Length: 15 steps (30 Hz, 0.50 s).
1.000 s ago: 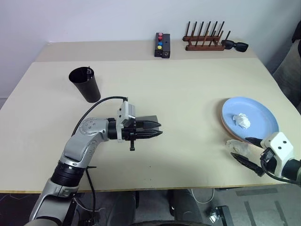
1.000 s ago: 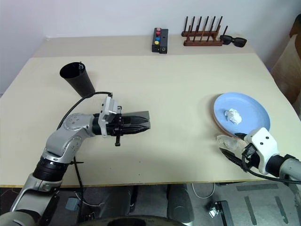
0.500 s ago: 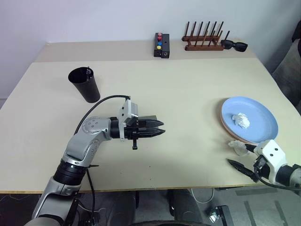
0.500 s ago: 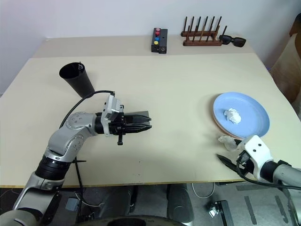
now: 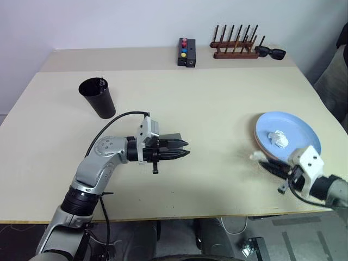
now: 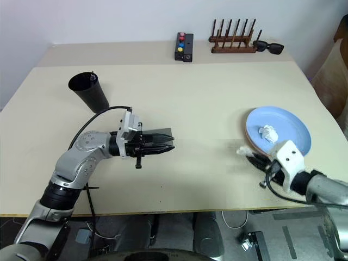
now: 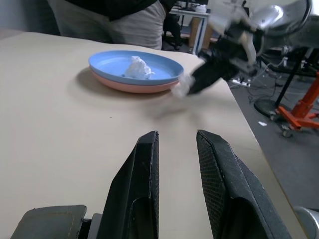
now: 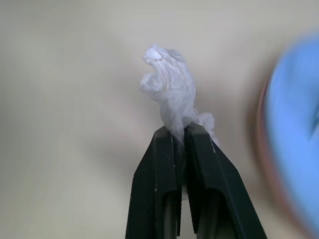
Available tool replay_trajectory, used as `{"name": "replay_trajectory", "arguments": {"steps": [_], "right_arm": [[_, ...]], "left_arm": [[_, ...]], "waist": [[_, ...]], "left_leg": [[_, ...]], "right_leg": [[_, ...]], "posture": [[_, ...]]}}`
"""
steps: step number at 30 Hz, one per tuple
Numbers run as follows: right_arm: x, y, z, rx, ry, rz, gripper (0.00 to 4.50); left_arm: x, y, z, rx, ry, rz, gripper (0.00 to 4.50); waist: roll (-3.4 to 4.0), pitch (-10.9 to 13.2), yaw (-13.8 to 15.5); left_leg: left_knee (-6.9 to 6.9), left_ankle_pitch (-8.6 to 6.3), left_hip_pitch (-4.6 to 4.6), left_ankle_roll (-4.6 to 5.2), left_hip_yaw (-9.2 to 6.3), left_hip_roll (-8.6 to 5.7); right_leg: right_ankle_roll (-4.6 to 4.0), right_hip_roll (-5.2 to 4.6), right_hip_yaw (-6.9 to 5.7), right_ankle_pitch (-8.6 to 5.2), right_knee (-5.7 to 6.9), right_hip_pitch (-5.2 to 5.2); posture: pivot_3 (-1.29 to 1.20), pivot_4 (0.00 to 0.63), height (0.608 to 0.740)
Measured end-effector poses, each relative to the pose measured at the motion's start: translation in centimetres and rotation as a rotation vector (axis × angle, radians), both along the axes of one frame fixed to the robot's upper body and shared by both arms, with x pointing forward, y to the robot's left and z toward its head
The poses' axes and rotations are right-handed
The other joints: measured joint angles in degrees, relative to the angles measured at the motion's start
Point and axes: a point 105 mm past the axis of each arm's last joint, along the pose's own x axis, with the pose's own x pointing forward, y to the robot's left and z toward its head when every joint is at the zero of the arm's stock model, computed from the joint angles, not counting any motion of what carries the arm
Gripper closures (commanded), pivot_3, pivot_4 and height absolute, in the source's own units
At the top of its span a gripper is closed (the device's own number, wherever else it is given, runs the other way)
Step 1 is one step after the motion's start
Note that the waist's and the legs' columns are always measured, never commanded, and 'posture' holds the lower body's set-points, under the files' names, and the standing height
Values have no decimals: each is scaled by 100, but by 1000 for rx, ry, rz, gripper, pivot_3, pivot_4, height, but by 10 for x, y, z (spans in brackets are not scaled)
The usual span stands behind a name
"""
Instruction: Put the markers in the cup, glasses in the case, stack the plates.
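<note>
Plates [image 5: 296, 133], light blue stacked on salmon pink, serve as our landmark near the right edge of the table [image 5: 217, 109]. On the blue one lies a crumpled white tissue [image 5: 280, 138]. Just beside the plates, on their near left side, we see the right gripper [image 8: 179, 130] with its fingers pressed together on a second scrap of white tissue [image 8: 172, 94]; the right wrist view shows that pinch clearly, while the head views give us only a pale wisp at the black tips. Well to the left of the plates, the left gripper [image 5: 184, 150] hangs level above the table, pointing toward them. Its wrist view shows the two fingers [image 7: 144, 169] a little apart with nothing between them, and also a grey felt-like object at that wrist, which in the head views is a dark grey slab behind the gripper; we cannot tell whether it is the case. Far left of the plates stands the black cup [image 5: 98, 97], upright. Beyond the plates, at the table's far edge, sit a black box with coloured buttons [image 5: 187, 52], a wooden peg rack [image 5: 236, 46] and black sunglasses [image 5: 271, 52].
</note>
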Motion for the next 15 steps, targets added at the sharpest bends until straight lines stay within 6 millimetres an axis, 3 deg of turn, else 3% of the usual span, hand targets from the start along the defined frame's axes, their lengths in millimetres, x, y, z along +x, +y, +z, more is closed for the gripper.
{"name": "replay_trajectory", "arguments": {"steps": [4, 8, 11, 15], "right_arm": [[20, -21, 25, -109, -102, -101, 4390], [32, -57, 18, -202, -85, -251, 4390], [33, -69, 7, -221, -47, -294, 3449], [33, -73, 3, -232, -40, -300, 1375]], "left_arm": [[1, 1, 0, -1, -7, 12, 3337], [7, 7, 1, 1, -21, 55, 3337], [12, 12, 1, 6, -30, 89, 3337], [12, 14, -1, 5, -34, 101, 3337]], "waist": [[-1, 0, 83], [0, 0, 140], [0, 0, 129], [2, -1, 103]], "left_leg": [[-7, 0, -4, 0, -3, -1], [-6, -1, -7, 2, -2, -4], [-6, -1, -6, 3, -2, -3], [-6, -1, -4, 3, -1, -2]], "right_leg": [[-14, -1, -2, 8, -3, -3], [-20, -1, -2, 12, -6, -4], [-20, -1, -1, 12, -5, -4], [-20, -1, -1, 12, -3, -3]], "posture": [[0, 150, 739], [0, 150, 739], [0, 150, 739], [0, 150, 739]]}}
